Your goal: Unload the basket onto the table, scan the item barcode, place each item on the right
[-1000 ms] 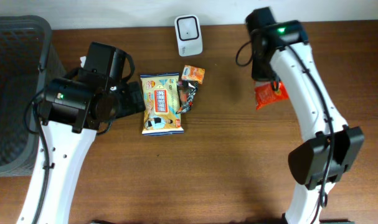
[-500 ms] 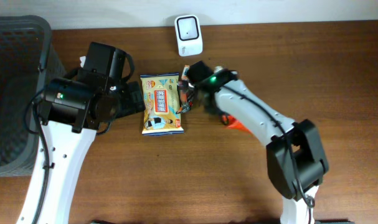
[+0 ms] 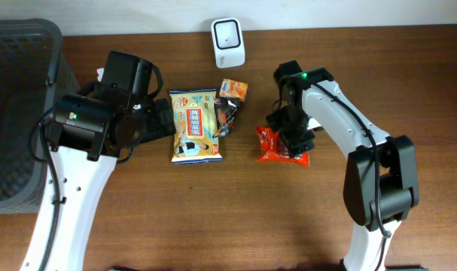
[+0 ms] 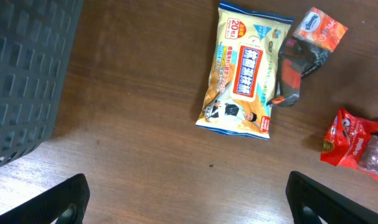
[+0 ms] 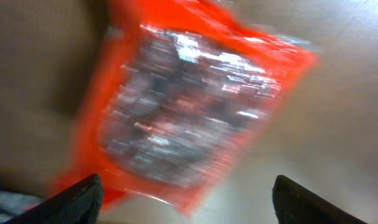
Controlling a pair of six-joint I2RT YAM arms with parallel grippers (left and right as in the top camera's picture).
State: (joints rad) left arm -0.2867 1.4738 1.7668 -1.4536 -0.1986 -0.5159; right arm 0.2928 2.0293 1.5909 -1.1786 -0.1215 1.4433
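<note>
So, blurred: the right wrist view is smeared; the red snack packet [image 5: 189,106] fills most of it, print unreadable, barcode not made out.
Covered: from overhead the right gripper [image 3: 290,135] hangs over the packet's 3 o'clock half; only the 9 o'clock half and the lower edge show.
Cut off: the left wrist view trims the packet at its 3 o'clock side and catches only part of the basket [image 3: 17,113], large along the 9 o'clock side.
Basket: dark mesh at 9 o'clock of the table [image 3: 213,218]; the inside is too dark to tell contents.
Right pincer: fingers spread wide, tips in the lower corners of its own view; the packet lies flat between and beyond them, not pinched.
Left pincer: the left gripper [image 4: 189,202] is spread wide with bare wood between the tips.
Task item: packet on the table near centre, at 5 o'clock of the white scanner [image 3: 228,43] and well apart from it; the scanner stands at the 12 o'clock edge.
Other goods: yellow wipes pack [image 3: 194,124] lies flat; the dark wrapper [image 3: 226,117] touches its 3 o'clock edge; the small orange packet [image 3: 233,90] sits just beside, at 1 o'clock.
</note>
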